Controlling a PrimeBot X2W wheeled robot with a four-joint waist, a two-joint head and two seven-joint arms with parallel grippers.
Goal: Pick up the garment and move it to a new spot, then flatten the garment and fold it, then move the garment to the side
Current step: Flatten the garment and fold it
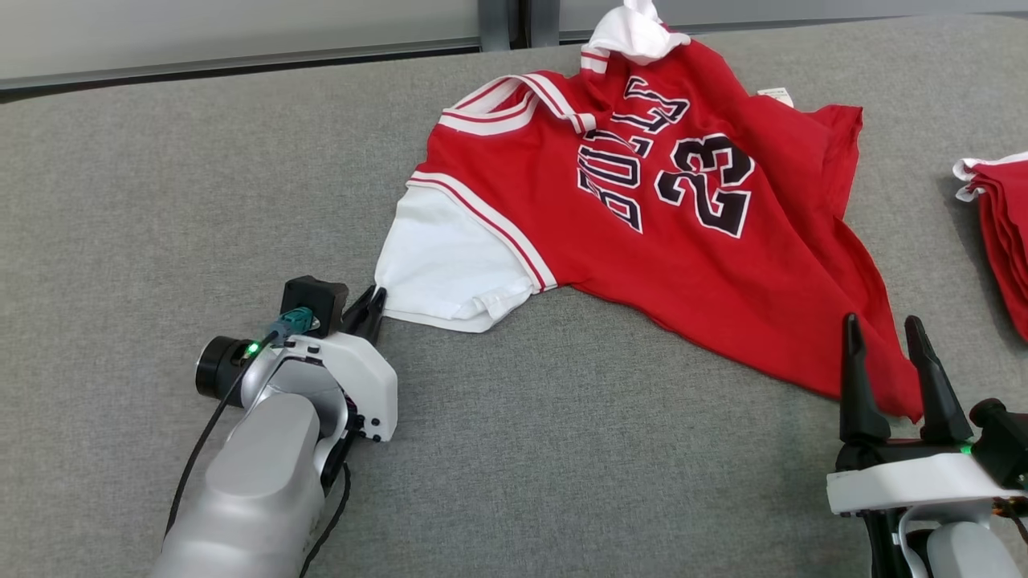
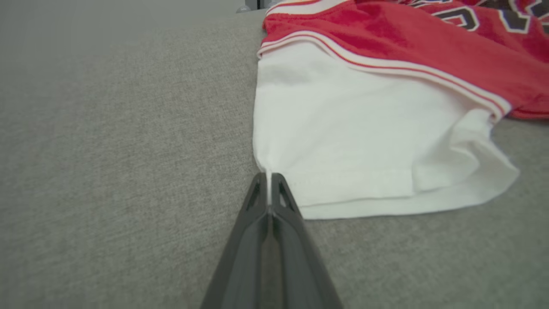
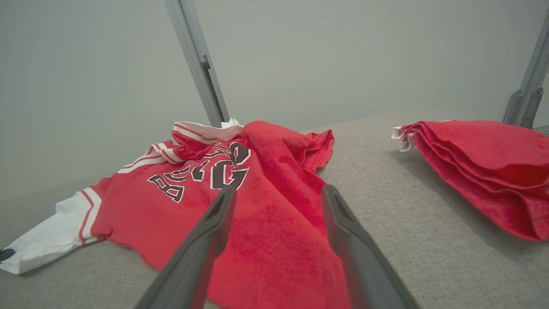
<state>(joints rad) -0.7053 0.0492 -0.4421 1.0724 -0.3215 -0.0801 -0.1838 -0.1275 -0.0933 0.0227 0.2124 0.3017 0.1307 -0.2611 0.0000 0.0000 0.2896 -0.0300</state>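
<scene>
The garment (image 1: 691, 241) is a red jersey with white sleeves and the number 23, lying crumpled across the grey surface. My left gripper (image 1: 371, 309) is shut on the corner of its white sleeve (image 1: 438, 265). In the left wrist view the gripper (image 2: 269, 178) pinches the sleeve hem (image 2: 364, 141) between closed fingers. My right gripper (image 1: 887, 329) stands open at the lower right, its fingers just beside the jersey's lower red corner. In the right wrist view the gripper (image 3: 276, 195) hovers open above the red cloth (image 3: 274, 223).
A stack of folded red garments (image 1: 1004, 225) lies at the right edge, also seen as the stack (image 3: 480, 167) in the right wrist view. The grey padded surface (image 1: 161, 201) stretches wide to the left. A metal post (image 3: 197, 64) stands behind the jersey.
</scene>
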